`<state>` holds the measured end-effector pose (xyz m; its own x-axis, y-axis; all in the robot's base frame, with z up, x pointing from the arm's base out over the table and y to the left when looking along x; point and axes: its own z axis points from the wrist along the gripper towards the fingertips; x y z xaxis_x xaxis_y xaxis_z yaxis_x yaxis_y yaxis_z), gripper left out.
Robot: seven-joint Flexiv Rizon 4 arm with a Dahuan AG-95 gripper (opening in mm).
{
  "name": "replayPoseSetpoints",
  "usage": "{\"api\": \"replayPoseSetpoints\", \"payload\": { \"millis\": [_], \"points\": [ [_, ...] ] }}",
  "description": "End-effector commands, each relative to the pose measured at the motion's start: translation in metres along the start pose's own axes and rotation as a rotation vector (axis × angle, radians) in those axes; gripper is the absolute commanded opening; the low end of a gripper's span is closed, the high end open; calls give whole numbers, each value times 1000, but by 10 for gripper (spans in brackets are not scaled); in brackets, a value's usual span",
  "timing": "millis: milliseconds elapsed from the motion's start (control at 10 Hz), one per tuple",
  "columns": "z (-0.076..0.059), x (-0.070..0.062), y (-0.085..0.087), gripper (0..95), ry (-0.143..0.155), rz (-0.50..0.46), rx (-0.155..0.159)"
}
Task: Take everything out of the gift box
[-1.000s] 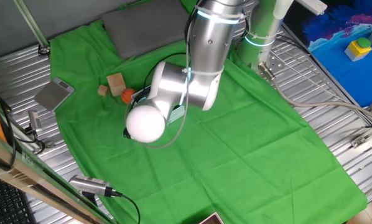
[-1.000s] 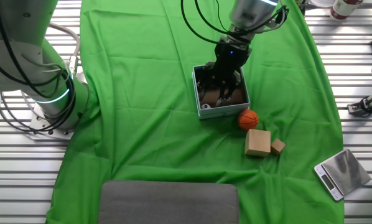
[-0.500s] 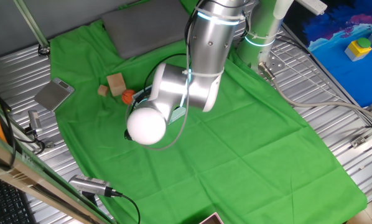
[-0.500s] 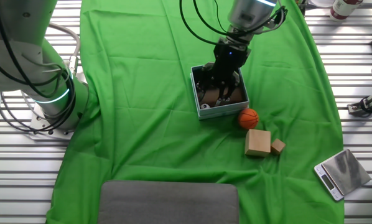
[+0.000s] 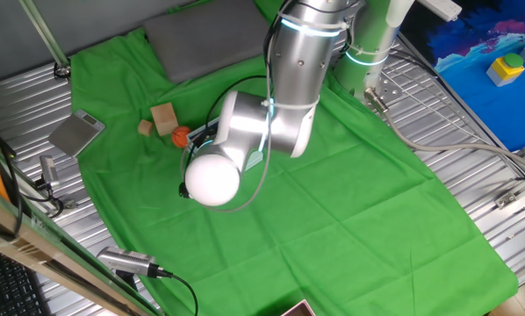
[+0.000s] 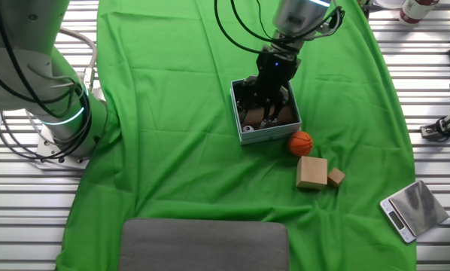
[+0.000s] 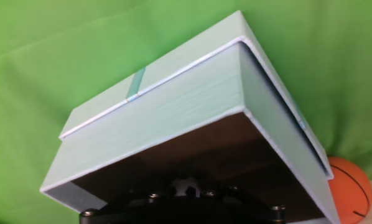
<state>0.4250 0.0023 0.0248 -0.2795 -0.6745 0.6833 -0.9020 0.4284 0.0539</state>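
Note:
The gift box [image 6: 244, 132] has pale blue-grey walls and a dark brown inside, and sits on the green cloth. My gripper [image 6: 267, 113] reaches down inside it, fingers between the walls. In the hand view the box fills the middle of the frame, and the black-and-white soccer ball [image 7: 187, 185] shows just beyond the dark gripper body, low in the box. I cannot tell whether the jaws are closed on it. The orange basketball [image 6: 301, 142] lies on the cloth just outside the box and also shows in the hand view [image 7: 351, 190]. A tan wooden block [image 6: 311, 172] lies beside it.
A smaller wooden block [image 6: 335, 177] lies next to the big one. A small scale [image 6: 413, 209] sits on the metal table at the right. A flat grey plate [image 6: 204, 243] lies at the cloth's near edge. The arm's base [image 6: 52, 113] stands at the left.
My wrist has shifted slightly over the box, and the box has slid a few pixels to the left. The ball and blocks outside have not moved.

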Motion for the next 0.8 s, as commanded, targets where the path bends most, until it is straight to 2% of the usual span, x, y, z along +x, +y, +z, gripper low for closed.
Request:
{"api": "replayPoseSetpoints", "payload": {
  "millis": [100,400,500,600,700,800],
  "points": [
    [2,0,1,380,9,6,3],
    [4,0,2,380,4,8,10],
    [4,0,2,0,0,4,21],
    [4,-1,2,0,-1,2,26],
    [4,-2,1,0,-6,-13,49],
    [4,-2,1,0,-7,-11,49]
  ]
}}
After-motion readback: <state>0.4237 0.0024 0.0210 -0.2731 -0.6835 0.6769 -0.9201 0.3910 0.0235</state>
